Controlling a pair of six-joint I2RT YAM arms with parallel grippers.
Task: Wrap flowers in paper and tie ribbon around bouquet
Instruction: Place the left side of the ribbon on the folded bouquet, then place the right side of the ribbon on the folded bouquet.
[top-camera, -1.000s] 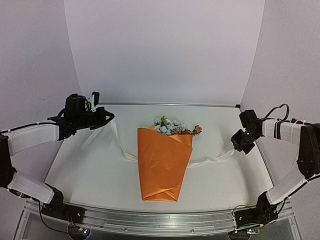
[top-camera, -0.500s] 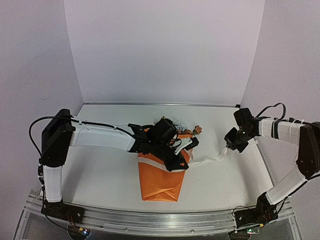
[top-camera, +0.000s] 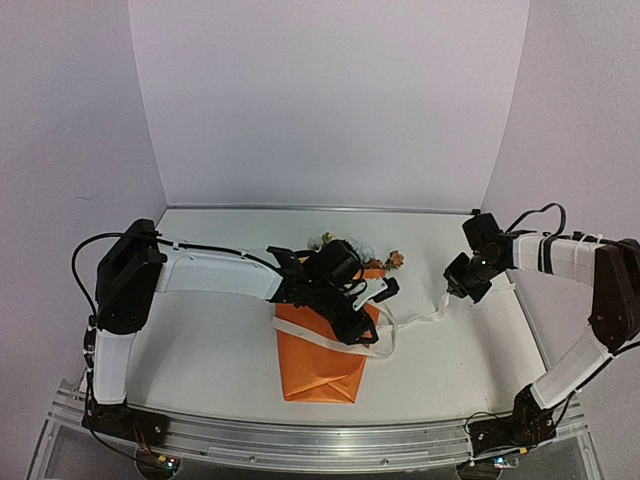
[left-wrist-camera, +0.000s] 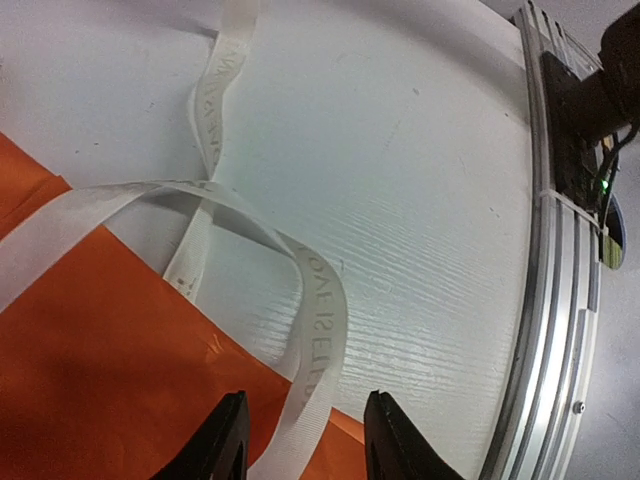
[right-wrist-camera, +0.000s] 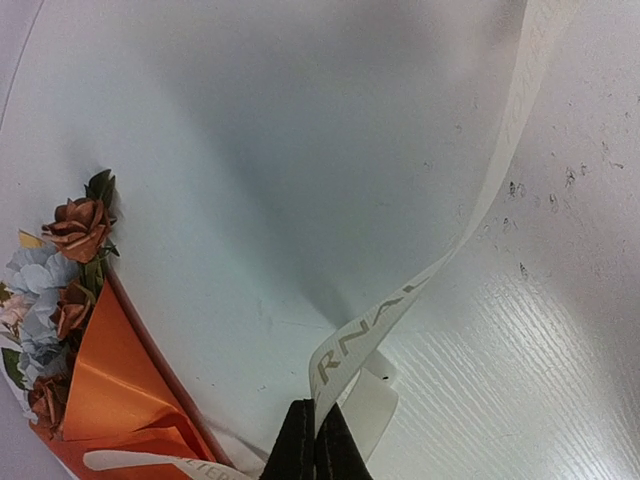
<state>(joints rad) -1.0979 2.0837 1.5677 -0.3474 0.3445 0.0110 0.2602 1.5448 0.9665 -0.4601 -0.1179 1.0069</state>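
The left gripper (left-wrist-camera: 305, 445) reaches across the bouquet (top-camera: 318, 360), and its 2 fingers are spread. A loop of the ribbon (left-wrist-camera: 322, 300) runs down between them, with a gap showing on each side, so nothing is pinched. The right gripper (right-wrist-camera: 315, 445) has its 2 fingers pressed together on the ribbon, which rises from the tips in a slack, twisted strand.

The bouquet lies flat in the middle of the table (top-camera: 200, 340), with its long axis running near to far. The flowers (top-camera: 388, 260) are at the far end, and the folded point of the orange paper (top-camera: 300, 375) aims at the arm bases. The ribbon crosses the paper and trails right towards the right gripper.
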